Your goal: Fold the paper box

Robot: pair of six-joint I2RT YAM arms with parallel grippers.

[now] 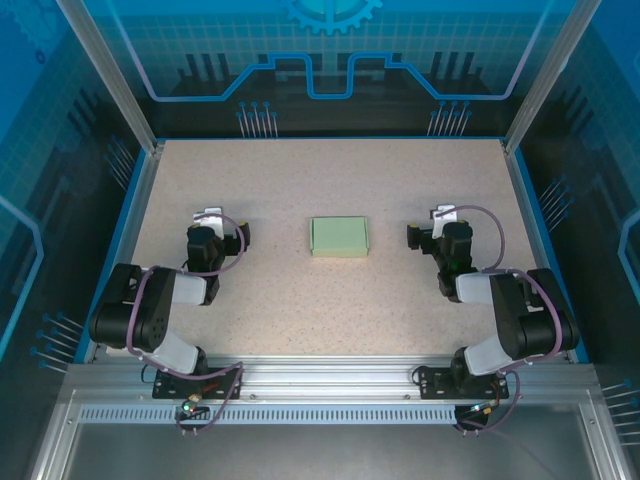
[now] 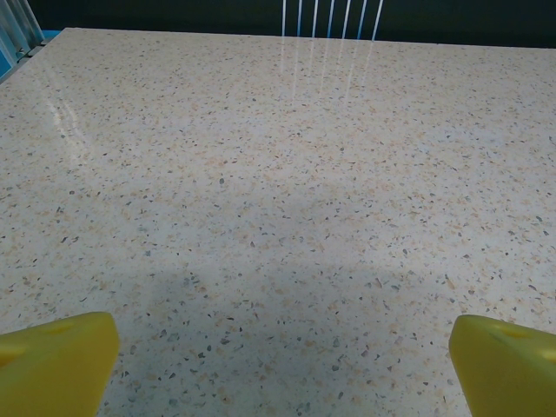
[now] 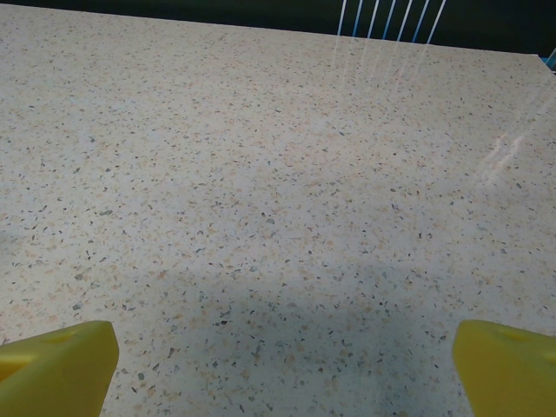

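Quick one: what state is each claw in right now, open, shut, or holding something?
Left claw: open, holding nothing.
Right claw: open, holding nothing; the paper box lies apart from both.

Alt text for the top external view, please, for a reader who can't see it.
A pale mint-green paper box lies flat at the middle of a speckled beige table, untouched. The left gripper and the right gripper rest to either side of it, clear of it, both open and empty.
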